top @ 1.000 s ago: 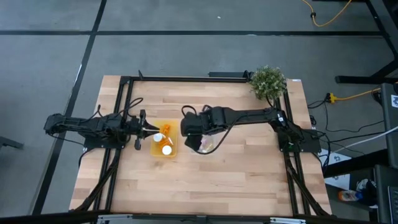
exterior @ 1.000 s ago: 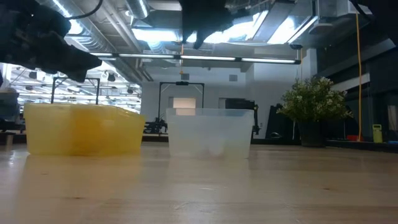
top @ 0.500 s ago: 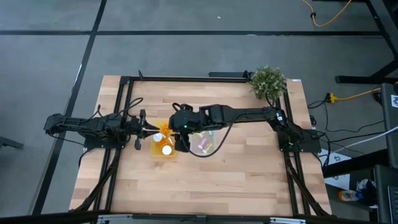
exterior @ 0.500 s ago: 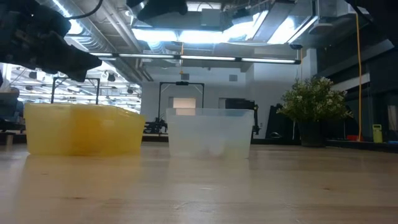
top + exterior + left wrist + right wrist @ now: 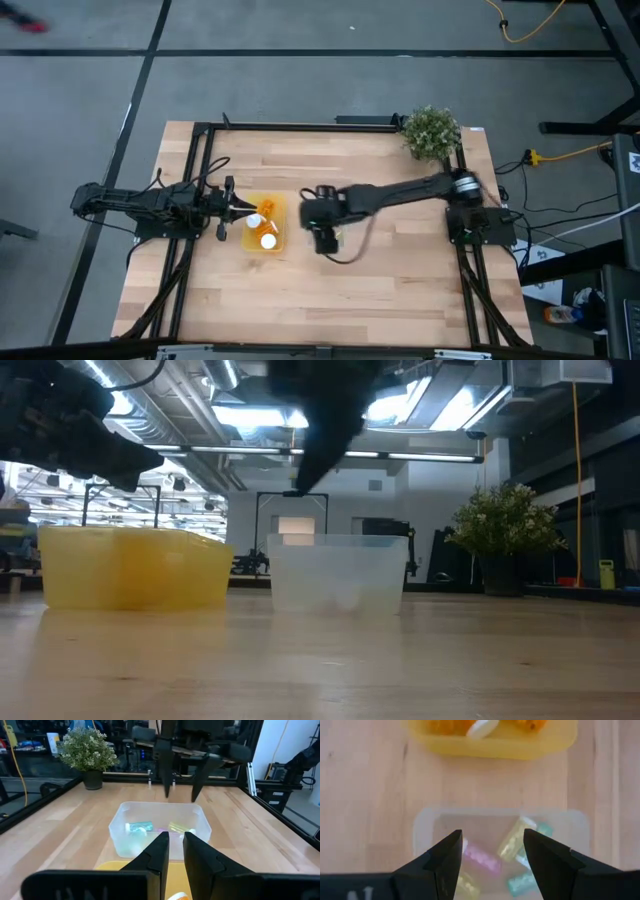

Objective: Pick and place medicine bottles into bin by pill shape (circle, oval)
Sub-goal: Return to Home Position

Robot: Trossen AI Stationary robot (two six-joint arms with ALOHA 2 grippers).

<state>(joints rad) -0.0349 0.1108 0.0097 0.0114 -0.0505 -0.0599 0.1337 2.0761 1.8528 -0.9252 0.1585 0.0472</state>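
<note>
The translucent yellow bin (image 5: 262,232) holds orange bottles with white caps (image 5: 482,726). The clear bin (image 5: 159,827) stands right of it and holds several pale green-teal and pinkish bottles (image 5: 512,840), lying on its floor. My right gripper (image 5: 492,837) is open and empty, pointing down above the clear bin; it also shows in the high view (image 5: 322,228), where it covers most of that bin. My left gripper (image 5: 175,840) is shut and empty, level, just left of the yellow bin (image 5: 232,205).
A potted plant (image 5: 430,130) stands at the table's far right corner. A black frame runs along the table's far, left and right edges (image 5: 300,125). Bare wood lies toward the near edge (image 5: 330,300).
My right gripper has swung toward the table's left, over the edge of the yellow bin, then back right and a little toward the near edge, and now stands over the clear bin. The bins and my left arm have kept still.
</note>
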